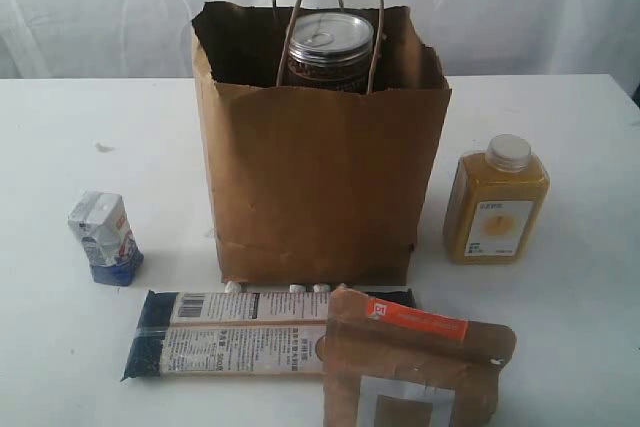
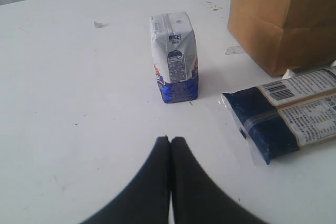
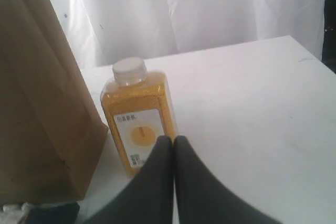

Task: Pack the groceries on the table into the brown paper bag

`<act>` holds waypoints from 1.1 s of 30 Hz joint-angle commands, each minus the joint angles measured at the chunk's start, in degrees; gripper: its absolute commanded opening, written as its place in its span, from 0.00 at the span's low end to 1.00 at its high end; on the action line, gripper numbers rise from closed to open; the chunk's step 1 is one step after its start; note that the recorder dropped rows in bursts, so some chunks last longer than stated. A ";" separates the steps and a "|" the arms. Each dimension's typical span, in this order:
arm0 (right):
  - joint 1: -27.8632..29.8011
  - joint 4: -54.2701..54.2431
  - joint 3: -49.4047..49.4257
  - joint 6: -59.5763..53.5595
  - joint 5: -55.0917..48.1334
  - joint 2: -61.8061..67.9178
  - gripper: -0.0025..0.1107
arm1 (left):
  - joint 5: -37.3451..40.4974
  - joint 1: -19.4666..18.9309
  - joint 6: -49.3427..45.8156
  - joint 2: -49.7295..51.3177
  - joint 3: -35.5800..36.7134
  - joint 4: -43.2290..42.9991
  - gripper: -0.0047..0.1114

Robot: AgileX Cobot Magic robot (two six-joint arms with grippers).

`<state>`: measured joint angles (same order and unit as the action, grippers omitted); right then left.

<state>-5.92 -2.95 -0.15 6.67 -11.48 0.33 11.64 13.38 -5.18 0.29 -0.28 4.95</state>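
Note:
The brown paper bag [image 1: 320, 182] stands upright mid-table, and a dark can with a silver pull-tab lid [image 1: 330, 47] shows inside its open top. Left of it stands the small white-blue carton [image 1: 103, 237] [image 2: 175, 59]. The orange juice bottle [image 1: 497, 200] [image 3: 137, 111] stands right of the bag. In front lie the long dark-blue packet [image 1: 235, 332] [image 2: 286, 116] and the brown pouch with an orange strip [image 1: 410, 367]. My left gripper [image 2: 170, 139] is shut and empty, short of the carton. My right gripper [image 3: 173, 138] is shut and empty, just before the bottle. Neither arm shows in the exterior view.
The white table [image 1: 560, 327] reaches a far edge against a white curtain [image 1: 500, 7]. Small white bits [image 1: 300, 288] lie at the bag's front foot. The bag's side [image 3: 37, 108] stands close beside the bottle. A small speck [image 2: 98, 24] lies beyond the carton.

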 commanded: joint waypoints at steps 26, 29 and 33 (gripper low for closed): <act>-4.37 -6.27 -44.36 -23.44 -42.54 31.22 0.06 | -0.13 -0.23 -0.17 -0.29 0.28 0.07 0.04; -4.37 -4.41 -48.48 -31.12 -45.22 44.17 0.29 | -0.13 -0.23 -0.17 -0.29 0.28 0.07 0.04; -5.48 -1.29 -52.94 -33.42 -41.52 54.67 0.71 | -0.13 -0.23 -0.17 -0.29 0.28 0.07 0.04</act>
<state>-10.54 -6.66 -50.28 -24.62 -55.34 49.35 11.64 13.38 -5.18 0.29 -0.28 4.95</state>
